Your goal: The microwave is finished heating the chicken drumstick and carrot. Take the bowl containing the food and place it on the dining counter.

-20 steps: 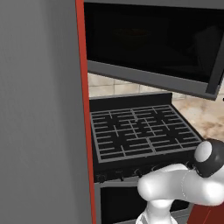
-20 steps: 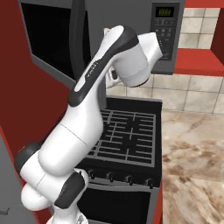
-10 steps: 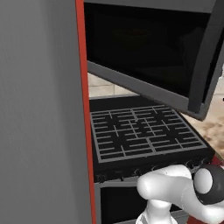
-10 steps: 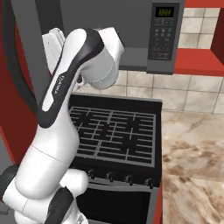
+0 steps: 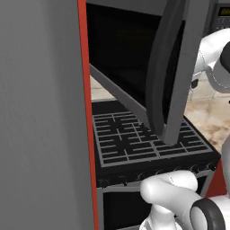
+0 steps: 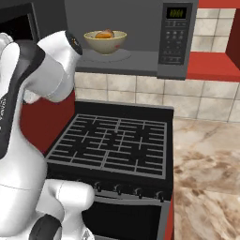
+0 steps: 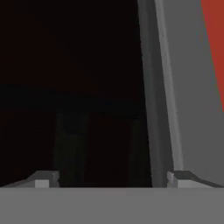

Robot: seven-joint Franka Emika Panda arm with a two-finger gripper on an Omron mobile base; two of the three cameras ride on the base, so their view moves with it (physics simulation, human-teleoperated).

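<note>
Cream-tan bowl (image 6: 105,41) sitting inside open microwave (image 6: 140,54), on its floor, holding brown chicken drumstick (image 6: 107,33) and orange carrot (image 6: 99,35). Claw (image 7: 111,179) standing with fingers wide apart, gripping nothing, facing dark glass of swung-out door (image 5: 168,72), bowl well apart from it.

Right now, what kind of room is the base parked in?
A home-style kitchen, rendered. An open microwave hangs over a black stove with a grated top, a cream bowl of food sits inside it, and a tiled backsplash meets a veined marble counter.
</note>
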